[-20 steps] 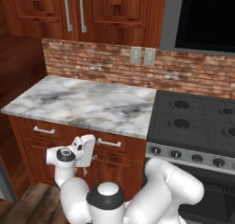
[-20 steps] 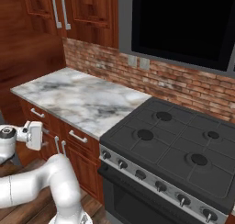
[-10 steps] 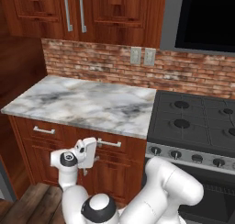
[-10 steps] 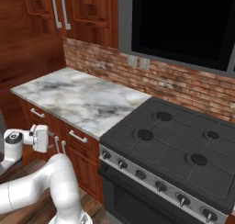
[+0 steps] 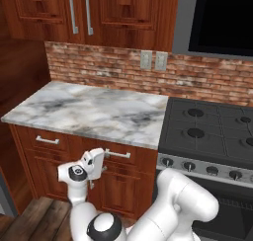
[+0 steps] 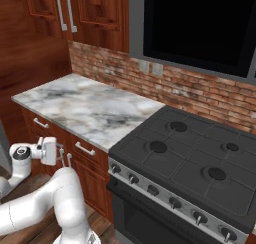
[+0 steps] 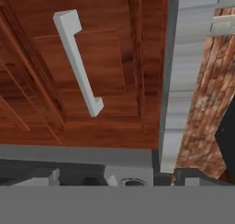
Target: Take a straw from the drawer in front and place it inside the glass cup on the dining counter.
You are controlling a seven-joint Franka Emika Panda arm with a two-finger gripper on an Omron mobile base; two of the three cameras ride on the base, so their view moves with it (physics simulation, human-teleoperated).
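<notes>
While its fingertips stay hard to make out, the tool (image 5: pixel 94 178) hangs open before the drawer (image 5: pixel 120 155).

A home kitchen, rendered rather than real. A black gas stove (image 6: pixel 195 163) with burners and a row of knobs stands beside a marble-topped counter (image 5: pixel 94 111). Reddish-brown wooden cabinets (image 5: pixel 94 10) with silver bar handles hang above, a brick backsplash (image 5: pixel 99 67) carries wall outlets (image 5: pixel 153 60), and drawers (image 5: pixel 118 158) sit below.

glossy white rounded arm (image 5: pixel 178 205), dark round joint caps.
</notes>
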